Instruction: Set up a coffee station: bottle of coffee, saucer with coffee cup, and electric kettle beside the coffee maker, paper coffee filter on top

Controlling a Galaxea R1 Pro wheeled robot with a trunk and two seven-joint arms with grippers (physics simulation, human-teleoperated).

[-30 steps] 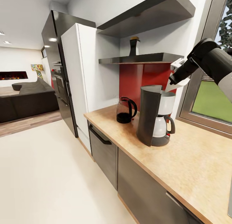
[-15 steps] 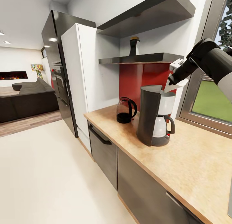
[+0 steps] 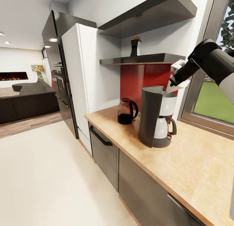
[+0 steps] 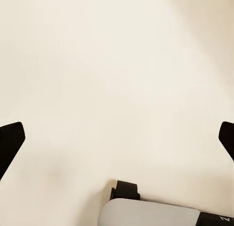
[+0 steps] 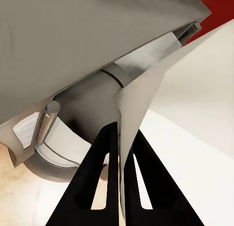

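Filter (image 5: 146,96) x1, coffee maker (image 3: 156,117) x1

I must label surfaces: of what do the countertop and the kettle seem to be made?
Countertop: apparently light wood or wood-look laminate, matte, with a mottled tan pattern. Electric kettle: seemingly dark tinted glass or clear plastic, glossy, with a black handle and base.

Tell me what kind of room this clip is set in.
A simulated home kitchen, open to a living area: a wooden countertop carrying a coffee maker and electric kettle, with a tall fridge alongside.
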